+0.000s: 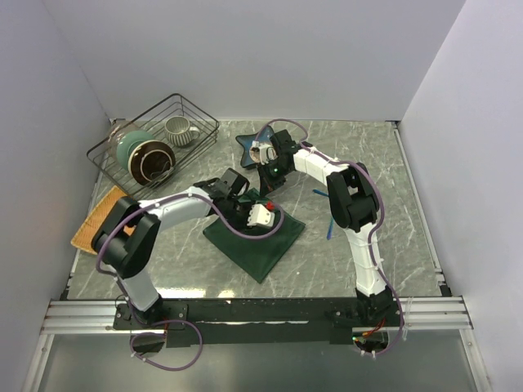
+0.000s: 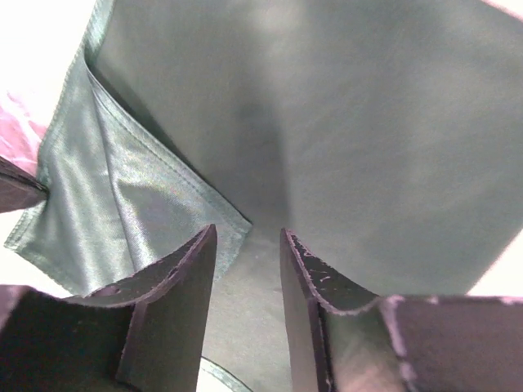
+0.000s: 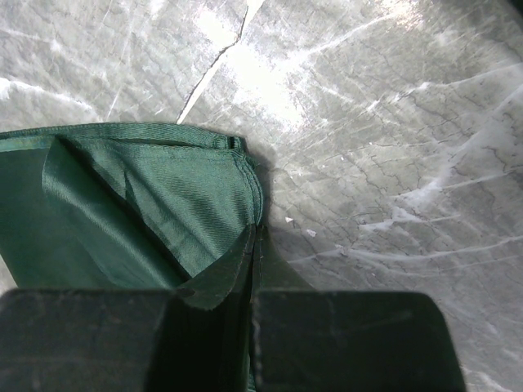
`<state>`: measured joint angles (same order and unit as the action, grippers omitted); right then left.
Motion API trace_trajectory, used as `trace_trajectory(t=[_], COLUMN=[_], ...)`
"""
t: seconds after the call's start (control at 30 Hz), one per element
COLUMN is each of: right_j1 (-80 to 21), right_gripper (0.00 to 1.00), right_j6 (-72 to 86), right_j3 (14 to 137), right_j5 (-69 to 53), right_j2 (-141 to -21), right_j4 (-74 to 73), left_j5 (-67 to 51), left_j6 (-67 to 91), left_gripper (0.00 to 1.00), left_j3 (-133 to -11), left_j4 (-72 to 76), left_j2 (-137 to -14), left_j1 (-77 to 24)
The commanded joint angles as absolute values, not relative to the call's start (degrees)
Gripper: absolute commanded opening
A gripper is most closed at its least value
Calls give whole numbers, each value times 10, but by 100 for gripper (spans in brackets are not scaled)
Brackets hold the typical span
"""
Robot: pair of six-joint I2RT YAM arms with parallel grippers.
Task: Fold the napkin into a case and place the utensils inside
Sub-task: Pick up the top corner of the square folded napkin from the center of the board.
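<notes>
Marble table [image 1: 409, 245] holds a soft, dark green napkin [image 1: 257, 249], probably best pinched at hemmed edges; right gripper [image 3: 253, 237] clamps one, left gripper [image 2: 247, 237] hovers part-open.

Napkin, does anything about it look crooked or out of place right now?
Yes. The napkin lies diagonal to the table edge. The corner pinched in the right gripper is creased, with a flap folded over unevenly.
</notes>
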<state>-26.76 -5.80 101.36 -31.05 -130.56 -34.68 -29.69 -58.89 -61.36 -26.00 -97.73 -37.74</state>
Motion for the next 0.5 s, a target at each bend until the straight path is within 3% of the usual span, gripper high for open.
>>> trace_trajectory(t=[0.0, 0.27, 0.47], right_j1=[-274, -274, -275], right_gripper=[0, 0, 0], right_j6=[-59, -61, -60], right_j3=[1042, 1041, 1041], right_j5=[-308, -310, -311], right_j2=[-1311, -1316, -1317], right_j4=[-339, -340, -338], left_j5=[-280, -271, -283], left_j6=[-593, -609, -617], left_gripper=[45, 44, 29], left_j3=[-636, -652, -664], left_j4=[-247, -242, -267], left_j2=[-1010, -1048, -1055], left_j1=[-378, -378, -378])
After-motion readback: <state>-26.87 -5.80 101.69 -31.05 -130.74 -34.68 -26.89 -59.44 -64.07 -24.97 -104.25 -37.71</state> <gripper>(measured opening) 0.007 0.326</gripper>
